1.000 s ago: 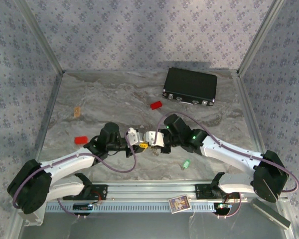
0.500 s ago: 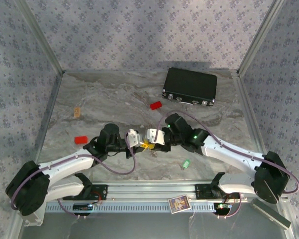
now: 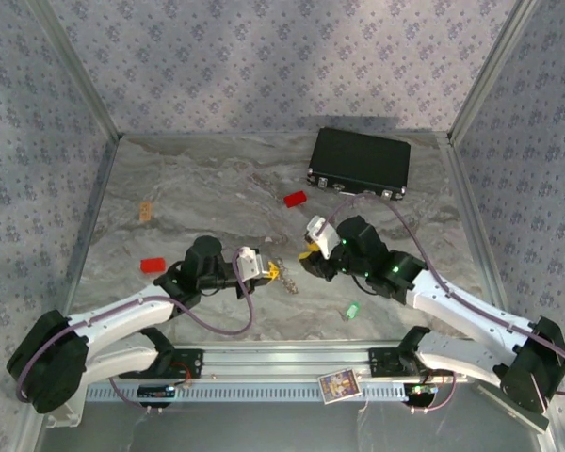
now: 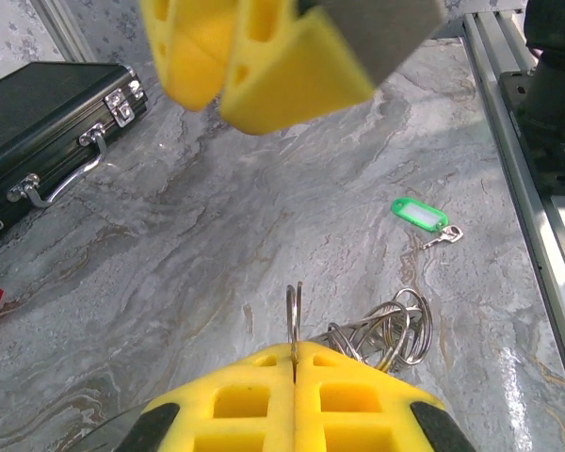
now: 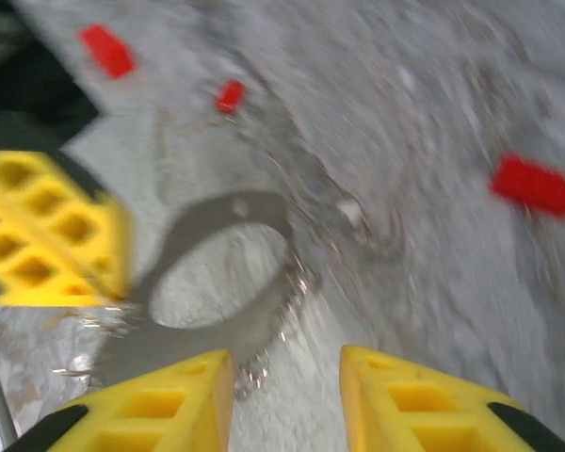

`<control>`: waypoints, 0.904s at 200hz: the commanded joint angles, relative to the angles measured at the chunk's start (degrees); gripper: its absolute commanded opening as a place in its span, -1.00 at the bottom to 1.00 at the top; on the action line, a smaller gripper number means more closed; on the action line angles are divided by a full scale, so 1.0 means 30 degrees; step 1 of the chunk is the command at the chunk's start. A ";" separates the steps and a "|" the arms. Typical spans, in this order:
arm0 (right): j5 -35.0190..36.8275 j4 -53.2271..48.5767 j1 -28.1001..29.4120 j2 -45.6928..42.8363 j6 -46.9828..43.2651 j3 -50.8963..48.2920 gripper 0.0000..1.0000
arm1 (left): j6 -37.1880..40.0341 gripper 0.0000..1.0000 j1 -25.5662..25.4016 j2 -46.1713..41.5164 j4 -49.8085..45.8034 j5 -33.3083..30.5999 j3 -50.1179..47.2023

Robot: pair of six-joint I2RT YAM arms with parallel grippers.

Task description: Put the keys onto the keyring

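The left claw (image 4: 294,363) is closed tight, its yellow pads pressed together on the keyring (image 4: 293,306). The ring stands edge-on out of the seam between the pads, and a cluster of smaller silvery loops (image 4: 395,328) bunches just beside it. From above, claw and ring sit on the near side of the black case (image 3: 359,162), off toward its left end and well apart from it. The right claw (image 5: 287,363) lies between the case and the left claw, close to the ring, and its fingers stand apart. The wrist picture is blurred, but nothing sits in the gap, and a silvery hoop shows just beyond the fingertips. The green key (image 4: 419,213) lies flat on the marble table (image 3: 198,179), farther from the case than either claw. It is well apart from the ring and its thin metal blade points away from the rail. A red block (image 3: 295,199) lies just off the near left corner of the case. A second red block (image 3: 153,266) lies far to the left of the case, beside the left arm.
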 commanded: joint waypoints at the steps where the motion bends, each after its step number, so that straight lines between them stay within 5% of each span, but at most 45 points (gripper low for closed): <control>1: 0.3982 -0.4346 -0.0023 0.0730 0.7588 0.0729 -0.31 | 0.0500 -1.00 -0.0190 -0.0386 0.0973 -0.0116 -0.0249; 51: 0.3825 -0.9375 -0.0316 0.2729 1.3964 0.1007 -0.31 | 0.0560 -1.00 -0.0246 -0.0519 0.0790 -0.0314 -0.0183; 105: 0.2796 -1.2038 0.1704 0.3162 1.6655 -0.0158 -0.27 | 0.0597 -1.00 -0.0244 -0.0476 0.0758 -0.0337 -0.0174; 181: 0.3480 -1.0945 0.3989 0.4958 2.1982 -0.1462 -0.20 | 0.0610 -1.00 -0.0271 -0.0419 0.0596 -0.0342 -0.0089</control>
